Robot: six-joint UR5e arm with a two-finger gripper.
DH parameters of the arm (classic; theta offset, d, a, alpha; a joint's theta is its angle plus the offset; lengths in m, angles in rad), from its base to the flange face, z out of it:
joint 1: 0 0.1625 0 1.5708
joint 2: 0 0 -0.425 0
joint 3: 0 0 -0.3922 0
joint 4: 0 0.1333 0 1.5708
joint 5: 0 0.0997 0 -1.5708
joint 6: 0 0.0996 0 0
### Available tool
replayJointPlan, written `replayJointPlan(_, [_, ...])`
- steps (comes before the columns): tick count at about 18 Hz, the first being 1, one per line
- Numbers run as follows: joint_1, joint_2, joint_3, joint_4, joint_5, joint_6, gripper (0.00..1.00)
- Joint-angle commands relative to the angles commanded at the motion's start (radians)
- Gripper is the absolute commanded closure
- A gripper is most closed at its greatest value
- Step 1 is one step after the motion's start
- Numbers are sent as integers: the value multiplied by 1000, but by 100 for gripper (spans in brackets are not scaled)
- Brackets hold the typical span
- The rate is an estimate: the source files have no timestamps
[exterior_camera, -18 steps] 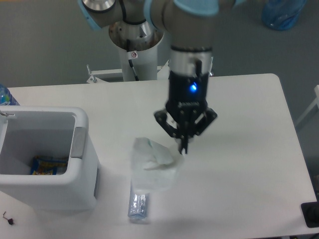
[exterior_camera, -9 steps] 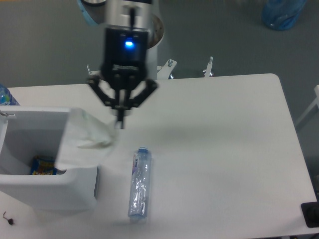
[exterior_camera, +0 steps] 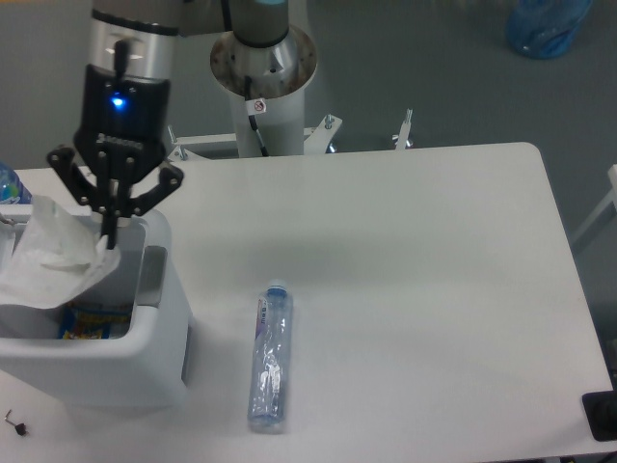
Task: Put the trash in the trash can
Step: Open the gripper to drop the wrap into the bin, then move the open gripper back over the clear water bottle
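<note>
My gripper (exterior_camera: 111, 236) is shut on the whitish translucent plastic sheet (exterior_camera: 50, 258) and holds it hanging over the open top of the white trash can (exterior_camera: 159, 338) at the left. The sheet covers part of the can's opening. The clear blue-tinted bottle (exterior_camera: 270, 357) lies on the white table (exterior_camera: 415, 270), right of the can and apart from it, its cap end pointing away from me. A grey panel (exterior_camera: 151, 277) sits on the can's right rim.
A colourful wrapper (exterior_camera: 92, 323) lies inside the can. The arm's base column (exterior_camera: 262, 68) stands behind the table. A blue bag (exterior_camera: 545, 27) is on the floor at the top right. A bottle top (exterior_camera: 12, 185) shows at the left edge.
My gripper has carried the plastic sheet left, from the table's middle past the can's rim to above the can's opening. The bottle, uncovered when the sheet lifted, has stayed put.
</note>
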Motion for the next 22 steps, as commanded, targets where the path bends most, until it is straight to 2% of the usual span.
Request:
replayJointPlan(1, [0,2,-5,3,0,3,52])
replayJointPlan(3, [0,-1,3,3,3,5,1])
replayJointPlan(7, [5,-11,11,6,5,0,0])
replayJointPlan(11, [89,-20,12,9,5,2,0])
replayJointPlan(14, [170,-60,24,63,12,26,0])
replayJointPlan(18, [248,-122,38,67,40,100,0])
replayJointPlan(22, [308,-173,66,67,41,117,0])
